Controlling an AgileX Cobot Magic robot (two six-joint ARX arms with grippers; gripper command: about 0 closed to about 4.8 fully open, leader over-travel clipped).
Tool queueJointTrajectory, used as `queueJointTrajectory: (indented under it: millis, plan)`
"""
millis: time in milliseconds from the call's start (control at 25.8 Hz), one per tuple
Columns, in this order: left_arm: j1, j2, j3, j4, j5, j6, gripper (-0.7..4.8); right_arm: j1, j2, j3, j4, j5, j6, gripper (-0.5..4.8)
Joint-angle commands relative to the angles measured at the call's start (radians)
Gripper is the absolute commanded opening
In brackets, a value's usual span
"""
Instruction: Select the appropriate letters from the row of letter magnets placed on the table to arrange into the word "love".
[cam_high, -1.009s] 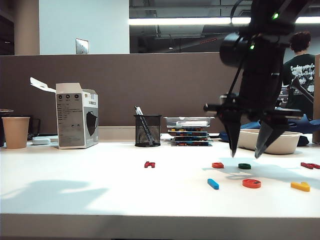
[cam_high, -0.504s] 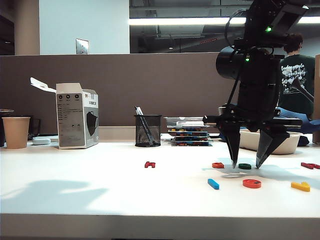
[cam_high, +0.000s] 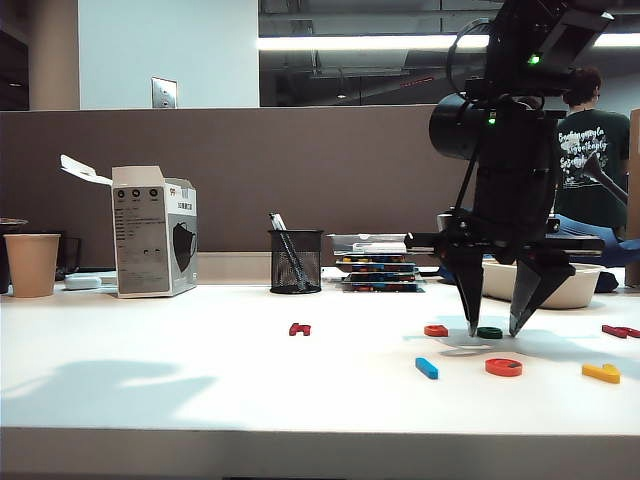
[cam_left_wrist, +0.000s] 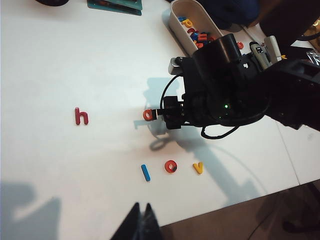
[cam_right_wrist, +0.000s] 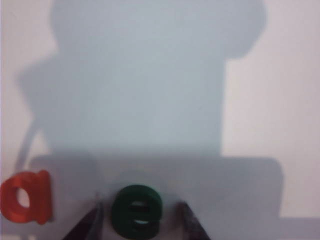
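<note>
The white table (cam_high: 200, 370) carried everything. At its back stood an opened grey carton (cam_high: 152, 232), a paper cup (cam_high: 31, 264), a black mesh pen holder (cam_high: 295, 260) and a white tray of spare letters (cam_left_wrist: 192, 22). The right arm reached down on the right side, its right tool (cam_high: 491, 328) lowered to the surface with its fingers apart, one on each side of the dark green "e" (cam_right_wrist: 136, 210); whether they touched it could not be told. The orange-red "a" (cam_right_wrist: 26, 196) lay just beside that letter. Nearer the front edge, the blue "l" (cam_left_wrist: 145, 172), orange-red "o" (cam_left_wrist: 171, 166) and yellow "v" (cam_left_wrist: 198, 168) lay in a row. The dark red "h" (cam_left_wrist: 81, 116) sat well apart to the left. The left tool (cam_left_wrist: 141, 226) hung over the front edge, fingers together, holding nothing.
</note>
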Motion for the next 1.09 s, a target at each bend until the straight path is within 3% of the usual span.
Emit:
queueJointTrajectory:
  millis: [39,1086]
  plan:
    - [0.001,-0.003,0.003,0.007,-0.001,0.005,-0.04,0.003,0.003,0.0,0.002,-0.003,0.006,2.06]
    - [0.001,-0.003,0.003,0.006,-0.001,0.005,-0.05,0.003,0.003,0.0,0.0,-0.011,0.006,1.64]
